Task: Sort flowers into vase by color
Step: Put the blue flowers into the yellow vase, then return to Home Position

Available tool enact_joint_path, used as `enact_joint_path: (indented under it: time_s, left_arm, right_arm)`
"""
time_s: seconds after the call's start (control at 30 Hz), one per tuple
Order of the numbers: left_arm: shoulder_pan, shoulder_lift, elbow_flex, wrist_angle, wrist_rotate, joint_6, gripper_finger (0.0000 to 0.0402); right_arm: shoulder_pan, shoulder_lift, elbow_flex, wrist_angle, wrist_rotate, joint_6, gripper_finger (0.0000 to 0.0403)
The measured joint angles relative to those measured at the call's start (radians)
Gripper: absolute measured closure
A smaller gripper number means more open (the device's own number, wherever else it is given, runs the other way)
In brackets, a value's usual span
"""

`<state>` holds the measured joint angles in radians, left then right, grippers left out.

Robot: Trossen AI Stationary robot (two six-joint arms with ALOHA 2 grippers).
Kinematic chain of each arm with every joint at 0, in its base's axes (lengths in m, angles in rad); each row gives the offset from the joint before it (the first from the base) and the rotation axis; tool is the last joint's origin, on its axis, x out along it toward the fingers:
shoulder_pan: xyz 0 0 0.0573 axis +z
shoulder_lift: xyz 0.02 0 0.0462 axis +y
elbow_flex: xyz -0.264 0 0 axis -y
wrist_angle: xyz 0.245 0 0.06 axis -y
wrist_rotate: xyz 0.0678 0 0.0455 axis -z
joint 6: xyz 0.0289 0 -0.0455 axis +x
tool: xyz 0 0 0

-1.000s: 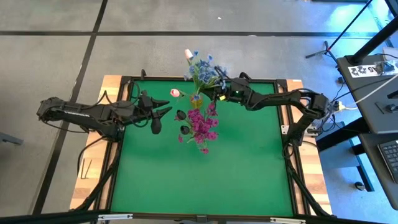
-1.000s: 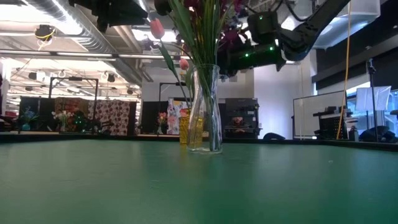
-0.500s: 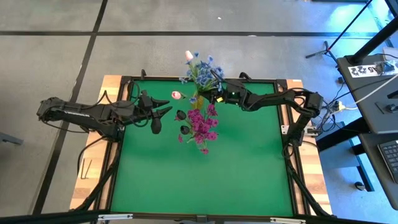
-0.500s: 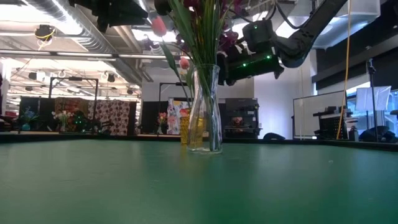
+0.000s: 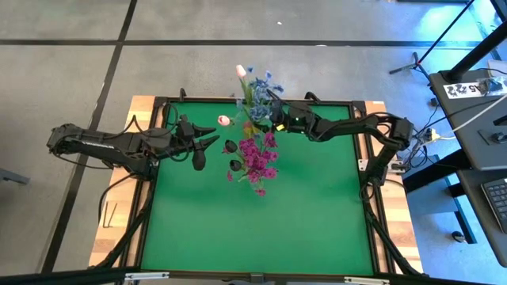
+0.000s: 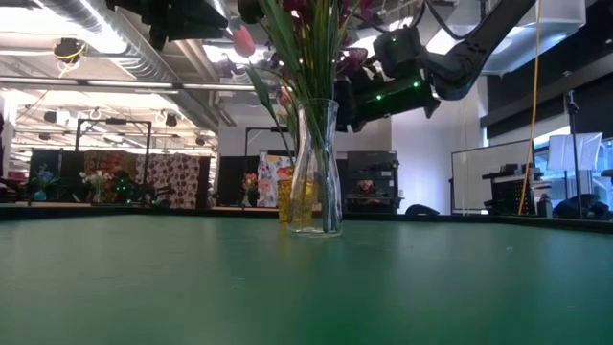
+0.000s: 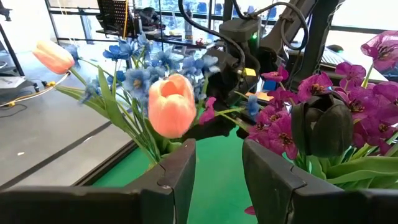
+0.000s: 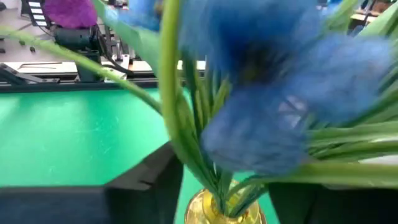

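Observation:
A clear glass vase [image 6: 320, 168] holds magenta flowers [image 5: 257, 158] and dark buds [image 5: 231, 146]. Behind it, a yellow vase [image 8: 219, 210] holds the blue sprays [image 5: 258, 90]. One pink tulip [image 5: 240, 70] shows beyond the blue sprays and another [image 7: 171, 104] beside them. My right gripper [image 8: 221, 180] is open at the yellow vase's mouth, with the blue sprays' green stems [image 8: 205, 155] between its fingers. My left gripper [image 7: 217, 168] is open and holds nothing. It hovers left of the flowers, level and pointing at them. My right gripper has one finger [image 8: 158, 177] close beside the blue sprays' stems, just above the yellow vase's mouth. It comes in level from the table's right. I cannot tell whether a finger touches the stems. The stems stand in the vase.
The green table top [image 5: 261, 229] lies open from the vases to the near edge. A dark frame [image 5: 374, 222] runs round it. A desk with a keyboard [image 5: 495, 198] stands off the table's right side.
My right gripper has moved a little lower, in among the blue sprays' stems. The blue sprays have shifted slightly with it. My left arm has kept still.

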<state>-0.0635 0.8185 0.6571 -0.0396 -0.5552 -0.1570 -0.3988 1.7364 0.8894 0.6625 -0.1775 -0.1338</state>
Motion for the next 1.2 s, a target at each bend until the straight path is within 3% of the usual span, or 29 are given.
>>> enact_joint_path:
  time_s: [0.2,0.43,0.77,1.2]
  left_arm:
    - [0.0,0.0,0.0,-0.001,0.0,0.0,0.0273]
    - [0.0,0.0,0.0,-0.001,-0.001,0.0,0.0273]
    - [0.0,-0.008,0.0,-0.007,-0.001,0.007,0.0273]
    - [0.0,-0.132,0.0,-0.066,-0.002,0.007,0.0273]
  right_arm:
    - [0.0,-0.074,0.0,-0.124,0.0,0.002,0.0145]
    - [0.0,-0.173,0.0,-0.334,0.0,0.001,0.0111]
    - [0.0,-0.304,0.0,-0.551,0.041,-0.003,0.0103]
    - [0.0,-0.489,0.0,-0.771,0.072,0.023,0.0104]
